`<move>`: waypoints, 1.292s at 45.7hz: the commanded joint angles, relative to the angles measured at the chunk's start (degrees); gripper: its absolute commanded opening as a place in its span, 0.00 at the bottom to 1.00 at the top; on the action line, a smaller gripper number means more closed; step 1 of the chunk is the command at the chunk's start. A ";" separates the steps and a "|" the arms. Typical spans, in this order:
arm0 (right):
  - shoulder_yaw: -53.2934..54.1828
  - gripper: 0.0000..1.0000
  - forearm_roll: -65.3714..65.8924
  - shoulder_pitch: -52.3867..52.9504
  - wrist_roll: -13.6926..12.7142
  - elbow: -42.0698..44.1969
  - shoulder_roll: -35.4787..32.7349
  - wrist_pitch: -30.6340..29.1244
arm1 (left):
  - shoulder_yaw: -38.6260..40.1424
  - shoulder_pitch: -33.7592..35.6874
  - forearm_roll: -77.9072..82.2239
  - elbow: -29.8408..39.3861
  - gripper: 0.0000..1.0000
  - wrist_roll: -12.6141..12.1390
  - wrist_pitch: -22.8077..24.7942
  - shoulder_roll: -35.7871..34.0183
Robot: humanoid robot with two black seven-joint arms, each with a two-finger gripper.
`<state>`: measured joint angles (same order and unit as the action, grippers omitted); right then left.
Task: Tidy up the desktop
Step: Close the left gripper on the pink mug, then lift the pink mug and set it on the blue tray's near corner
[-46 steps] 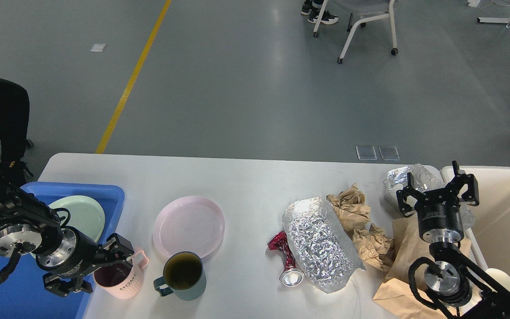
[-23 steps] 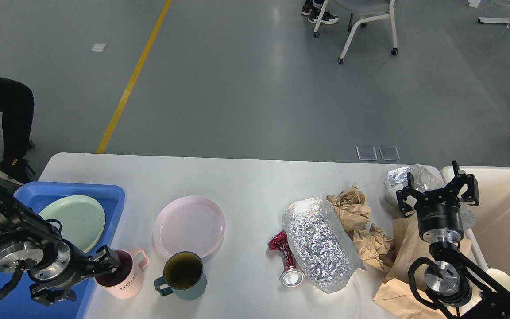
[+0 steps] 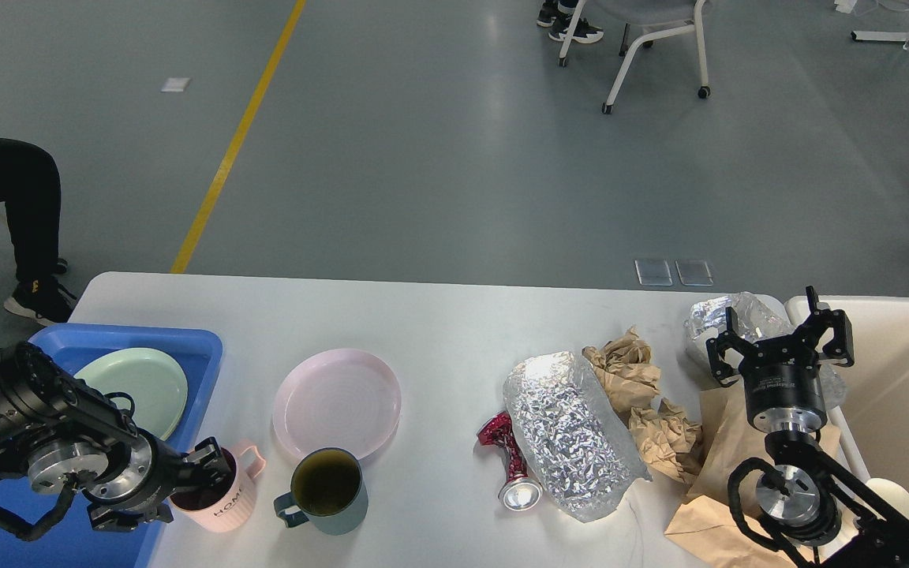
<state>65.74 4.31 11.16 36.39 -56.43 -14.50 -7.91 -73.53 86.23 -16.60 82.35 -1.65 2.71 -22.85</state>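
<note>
At near-left edge of white desk [image 3: 439, 315] — left gripper [image 3: 200, 489] fingers clamped over pink mug [image 3: 218, 493] rim, beside blue tray [image 3: 194, 347]; right gripper [image 3: 778, 335] fingers apart — above foil.

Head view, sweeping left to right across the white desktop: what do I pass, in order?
Blue plastic tray holding a pale green plate → pink ribbed mug at the left hand → dark teal mug → crushed red can → crumpled silver foil bag → right hand → beige plastic bin.
</note>
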 commanded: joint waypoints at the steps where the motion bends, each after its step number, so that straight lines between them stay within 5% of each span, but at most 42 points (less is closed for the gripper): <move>1: 0.00 1.00 0.00 0.00 0.00 0.00 0.00 0.00 | 0.06 -0.36 -0.01 -0.17 0.53 -0.11 -0.08 -0.08; 7: 0.00 1.00 0.00 0.00 0.00 0.00 0.00 0.00 | 0.15 -0.36 0.08 -0.17 0.43 -0.11 0.10 -0.26; 14: 0.00 1.00 0.00 0.00 0.00 0.00 0.00 0.00 | 0.15 -0.62 0.08 -0.17 0.08 -0.37 0.10 -0.26; 29: 0.00 1.00 0.00 0.00 0.00 0.00 0.00 0.00 | 0.32 -0.10 0.69 0.00 0.03 -0.19 0.71 -0.79; 34: 0.00 1.00 0.00 0.00 0.00 0.00 0.00 0.00 | -0.29 1.83 0.78 0.53 0.00 -0.37 5.36 -2.54; 48: 0.00 1.00 0.00 0.00 0.00 0.00 0.00 0.00 | -10.30 19.40 1.83 4.30 0.00 -0.55 23.03 -7.91; 59: 0.00 1.00 0.00 0.00 0.00 0.09 0.00 0.00 | -23.14 44.09 3.59 12.39 0.00 -3.53 31.73 -7.03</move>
<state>65.74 4.31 11.16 36.39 -56.38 -14.50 -7.91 -91.18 118.68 -13.47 91.11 -3.72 29.84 -30.43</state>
